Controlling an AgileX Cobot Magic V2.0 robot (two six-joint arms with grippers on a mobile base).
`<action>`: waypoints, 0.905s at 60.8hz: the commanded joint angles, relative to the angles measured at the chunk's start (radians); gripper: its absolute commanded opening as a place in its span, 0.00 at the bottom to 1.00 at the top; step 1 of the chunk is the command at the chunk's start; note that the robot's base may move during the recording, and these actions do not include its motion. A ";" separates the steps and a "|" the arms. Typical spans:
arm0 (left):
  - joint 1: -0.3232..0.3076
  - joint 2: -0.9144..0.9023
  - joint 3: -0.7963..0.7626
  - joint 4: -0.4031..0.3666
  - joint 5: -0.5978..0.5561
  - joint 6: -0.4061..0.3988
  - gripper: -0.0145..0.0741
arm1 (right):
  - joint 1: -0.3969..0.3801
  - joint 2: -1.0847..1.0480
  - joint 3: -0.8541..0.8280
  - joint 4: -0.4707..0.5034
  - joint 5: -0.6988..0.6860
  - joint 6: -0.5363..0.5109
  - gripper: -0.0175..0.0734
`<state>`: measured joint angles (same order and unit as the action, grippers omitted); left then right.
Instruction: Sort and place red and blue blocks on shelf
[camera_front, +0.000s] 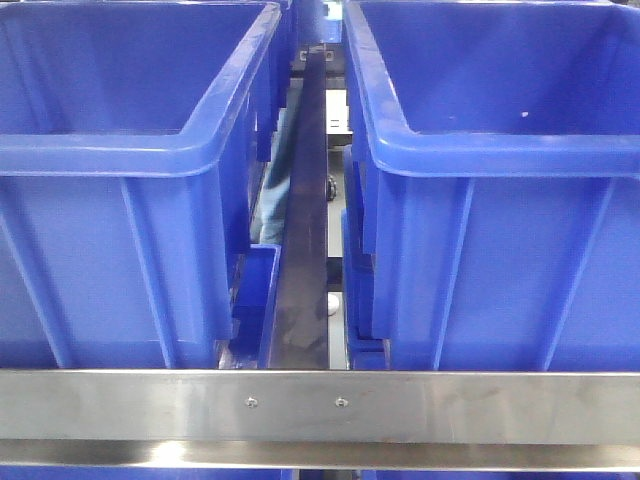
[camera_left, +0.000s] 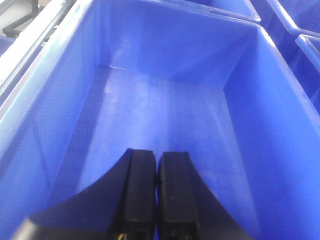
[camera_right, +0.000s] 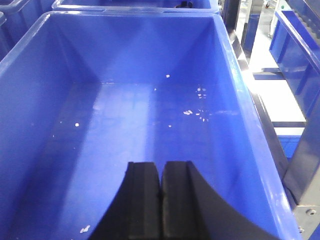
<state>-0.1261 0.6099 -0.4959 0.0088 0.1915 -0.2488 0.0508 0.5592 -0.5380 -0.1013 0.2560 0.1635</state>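
Note:
The red and blue blocks are out of view in every frame. The shelf (camera_front: 320, 405) shows its brushed-steel front rail with two screws, and a steel track runs back between two large blue bins. My left gripper (camera_left: 157, 157) is shut with nothing between its black fingers; it hangs over the inside of a blue bin (camera_left: 165, 110) that holds nothing. My right gripper (camera_right: 162, 167) is shut too, with nothing held, above the floor of another blue bin (camera_right: 140, 120) speckled with white flecks.
In the front view the left bin (camera_front: 120, 150) and right bin (camera_front: 500, 150) stand side by side on the rack, tall walls on either side of the centre track (camera_front: 305, 200). More blue bins (camera_right: 295, 55) stand behind and below these two.

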 joint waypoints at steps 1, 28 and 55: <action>0.002 -0.001 -0.028 -0.003 -0.089 -0.006 0.33 | 0.004 -0.004 -0.031 -0.010 -0.090 -0.006 0.25; 0.002 -0.001 -0.028 -0.003 -0.089 -0.006 0.33 | 0.000 -0.320 0.288 0.017 -0.131 -0.006 0.25; 0.002 -0.001 -0.028 -0.003 -0.089 -0.006 0.33 | 0.000 -0.591 0.546 0.083 -0.249 -0.006 0.25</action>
<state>-0.1261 0.6099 -0.4959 0.0088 0.1915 -0.2488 0.0508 -0.0087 0.0229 -0.0294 0.1222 0.1635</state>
